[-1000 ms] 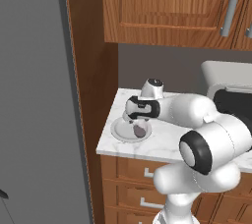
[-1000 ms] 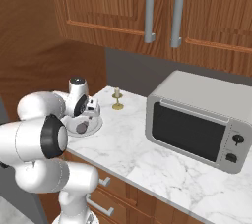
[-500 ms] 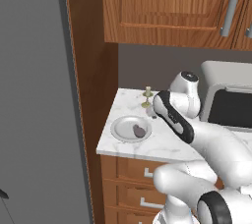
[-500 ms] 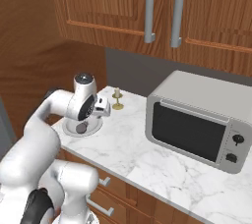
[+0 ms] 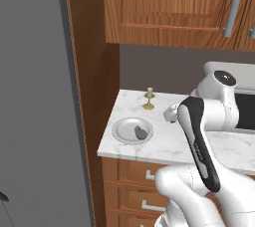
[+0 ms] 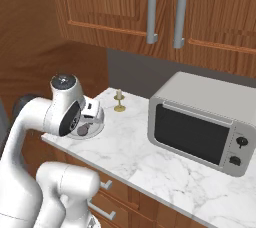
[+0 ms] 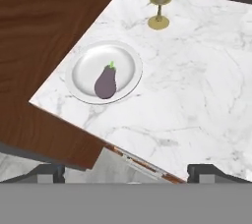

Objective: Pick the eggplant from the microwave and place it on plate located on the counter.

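The small dark purple eggplant (image 7: pixel 105 83) lies on the round greyish-silver plate (image 7: pixel 83 66), its green stem tip pointing to the plate's back rim. The plate sits near the left corner of the white marble counter (image 7: pixel 197 85). My gripper (image 7: pixel 127 173) hangs open well above the counter with nothing between its fingers, set back from the plate. From the base I see the eggplant (image 5: pixel 140 132) on the plate (image 5: pixel 124 129), with my hand up to its right. The wide silver microwave is in view to the right.
A small brass candlestick (image 7: pixel 160 4) stands behind the plate. A silver box microwave (image 6: pixel 200 122) with a dark window, door shut, sits further right on the counter (image 6: pixel 150 162). A tall wooden panel (image 5: pixel 92 96) borders the counter's left end.
My hand was low over the plate a second ago; it has since lifted and drawn back to the right. The eggplant stays on the plate.
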Tool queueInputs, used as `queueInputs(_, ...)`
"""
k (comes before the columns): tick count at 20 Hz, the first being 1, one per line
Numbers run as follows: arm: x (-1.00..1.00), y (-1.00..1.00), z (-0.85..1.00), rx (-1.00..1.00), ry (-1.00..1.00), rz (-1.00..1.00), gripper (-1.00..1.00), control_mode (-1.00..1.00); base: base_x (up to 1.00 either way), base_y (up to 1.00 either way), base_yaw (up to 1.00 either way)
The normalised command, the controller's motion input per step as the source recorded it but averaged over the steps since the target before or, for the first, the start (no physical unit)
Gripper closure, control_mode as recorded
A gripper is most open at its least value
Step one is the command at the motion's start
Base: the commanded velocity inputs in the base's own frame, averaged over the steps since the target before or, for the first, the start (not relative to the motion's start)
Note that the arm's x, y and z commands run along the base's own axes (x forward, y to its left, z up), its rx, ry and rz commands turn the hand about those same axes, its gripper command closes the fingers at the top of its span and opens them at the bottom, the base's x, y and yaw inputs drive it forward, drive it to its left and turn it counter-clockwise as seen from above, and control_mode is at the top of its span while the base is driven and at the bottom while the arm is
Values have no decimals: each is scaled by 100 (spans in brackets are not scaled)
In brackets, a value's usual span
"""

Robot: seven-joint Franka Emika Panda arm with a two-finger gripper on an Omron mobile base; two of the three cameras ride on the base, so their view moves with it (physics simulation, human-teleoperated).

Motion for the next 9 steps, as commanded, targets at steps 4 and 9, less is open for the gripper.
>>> queueInputs(4, -94, -2, 64, 0, 0, 0, -100, -100, 0, 0, 0)
queueInputs(9, -64, 0, 67, 0, 0, -1, -100, -100, 0, 0, 0)
